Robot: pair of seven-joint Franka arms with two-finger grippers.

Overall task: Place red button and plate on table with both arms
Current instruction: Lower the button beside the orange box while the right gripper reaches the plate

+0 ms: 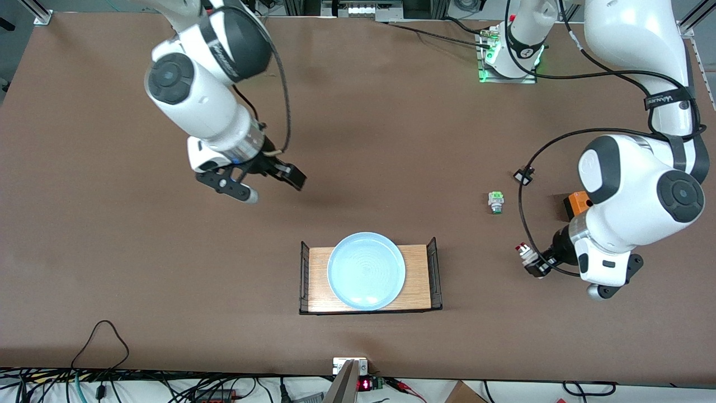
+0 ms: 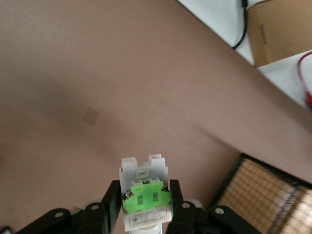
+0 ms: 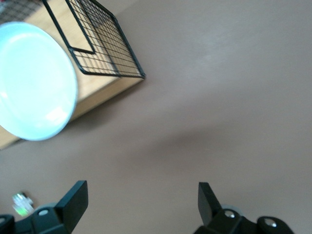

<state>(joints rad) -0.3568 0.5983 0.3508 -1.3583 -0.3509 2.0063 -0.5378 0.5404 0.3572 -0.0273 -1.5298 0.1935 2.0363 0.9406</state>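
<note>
**Left hand grips the button above bare desk; right hand hangs spread above the desk, plate still on the tray**

Left hand (image 1: pixel 531 263) is clamped on the red button (image 1: pixel 524 251), its fingers (image 2: pixel 111 201) pressing both sides of the green block, as the left wrist view shows. The button's long axis runs on from the hand, red cap leading and pointing mostly away from the front camera. Hand and button hang over bare desk (image 1: pixel 391 145) off the tray's end at the left arm's side. Setting it down looks like a plain descent, since brown surface lies straight beneath in the wrist view.

The plate (image 1: pixel 366 271) sits flat on the tray, between the black wire ends, its rim overhanging the wood on the edge farther from the front camera. It is not yet on the desk. The right hand (image 1: pixel 262 182) hangs with fingers spread wide and nothing between them, over the desk farther from the front camera than the tray and toward the right arm's end. This is the hand free to take the plate, which lies ahead of it in the right wrist view.

A green button (image 1: pixel 495 202) lies on the desk farther from the front camera than the tray, toward the left arm's end, apart from the left hand. Open desk lies all around the tray.
</note>
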